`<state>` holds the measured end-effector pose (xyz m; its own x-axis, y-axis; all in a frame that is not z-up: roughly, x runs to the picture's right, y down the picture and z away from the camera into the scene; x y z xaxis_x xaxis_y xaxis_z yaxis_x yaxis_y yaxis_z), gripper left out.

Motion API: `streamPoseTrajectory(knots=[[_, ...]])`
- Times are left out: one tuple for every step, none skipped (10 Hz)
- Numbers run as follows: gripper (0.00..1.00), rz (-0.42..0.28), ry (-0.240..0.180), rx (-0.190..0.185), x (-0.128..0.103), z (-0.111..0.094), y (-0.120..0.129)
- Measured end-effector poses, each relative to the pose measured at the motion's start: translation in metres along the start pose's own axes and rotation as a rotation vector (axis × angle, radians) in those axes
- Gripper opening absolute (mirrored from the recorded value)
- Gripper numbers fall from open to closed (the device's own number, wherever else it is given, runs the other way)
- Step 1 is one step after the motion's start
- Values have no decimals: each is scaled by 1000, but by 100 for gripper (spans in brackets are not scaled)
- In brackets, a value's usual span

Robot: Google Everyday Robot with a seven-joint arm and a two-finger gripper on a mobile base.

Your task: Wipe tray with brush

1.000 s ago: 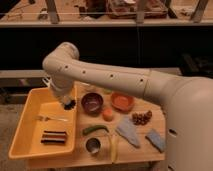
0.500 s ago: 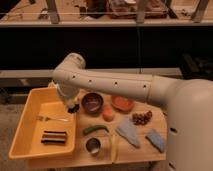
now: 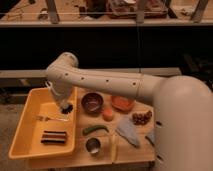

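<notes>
The yellow tray (image 3: 21, 125) takes up the left end of the table. My gripper (image 3: 64, 103) hangs from the white arm over the tray's far right corner, just inside the right wall. It is shut on the brush, whose dark bristle head (image 3: 67, 107) shows below it, well above the tray floor. The brush handle is hidden by the gripper and wrist. A silver fork (image 3: 50, 119) and a dark striped block (image 3: 53, 137) lie on the tray floor, nearer the front than the gripper.
Right of the tray stand a dark bowl (image 3: 92, 102), an orange bowl (image 3: 122, 103), an orange fruit (image 3: 108, 114), a green vegetable (image 3: 95, 129), a metal cup (image 3: 92, 145), a banana (image 3: 113, 147), a grey cloth (image 3: 127, 132) and a brown cluster (image 3: 141, 118).
The arm's elbow has dropped, and the gripper has come down a little and shifted left into the tray's far right corner. The fork and block have not moved.
</notes>
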<state>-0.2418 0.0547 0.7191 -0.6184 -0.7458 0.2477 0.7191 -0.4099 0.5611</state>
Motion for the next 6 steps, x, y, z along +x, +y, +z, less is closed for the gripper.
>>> streamPoseTrajectory(knots=[[10,1,-5,37,11,11,-15],[10,2,-16,69,19,25,-29],[10,9,-32,82,21,37,-35],[10,34,-61,93,18,61,-40],[10,51,-77,95,14,73,-40],[10,75,-100,92,5,87,-40]])
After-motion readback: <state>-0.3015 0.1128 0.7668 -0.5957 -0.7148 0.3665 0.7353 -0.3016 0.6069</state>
